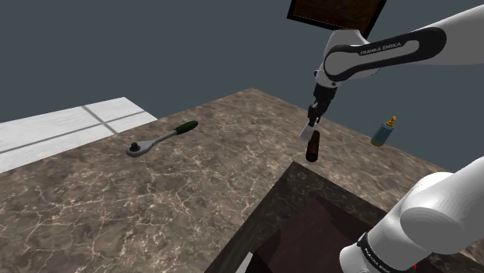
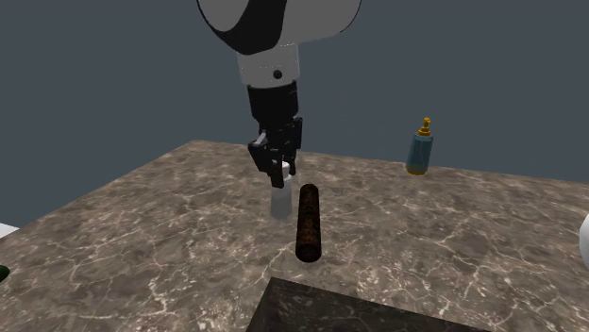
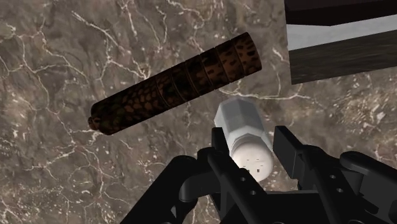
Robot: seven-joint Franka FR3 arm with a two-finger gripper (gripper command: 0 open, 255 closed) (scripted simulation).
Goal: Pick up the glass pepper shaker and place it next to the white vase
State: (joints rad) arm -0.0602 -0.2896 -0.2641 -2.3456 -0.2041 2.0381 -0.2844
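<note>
The pepper shaker [image 3: 240, 121] is a small clear-white faceted jar with a white perforated cap. My gripper [image 3: 252, 149] is open around it, one black finger on each side of the cap. In the second exterior view the gripper [image 2: 276, 170] points down and the shaker [image 2: 281, 203] stands under it, on the marbled brown counter [image 2: 142, 245]. In the shoulder view the shaker [image 1: 306, 133] looks slightly tilted below the gripper [image 1: 312, 122]. A dark brown patterned cylinder [image 2: 308, 223] lies on the counter right beside the shaker [image 3: 172, 86]. I cannot make out a white vase with certainty.
A blue bottle with a gold top [image 2: 422, 149] stands at the counter's far side [image 1: 382, 133]. A ratchet wrench with a green handle [image 1: 159, 139] lies toward the shoulder view's left. The dark stand box [image 1: 310, 225] borders the counter. A white rounded shape [image 2: 583, 240] shows at the second exterior view's right edge.
</note>
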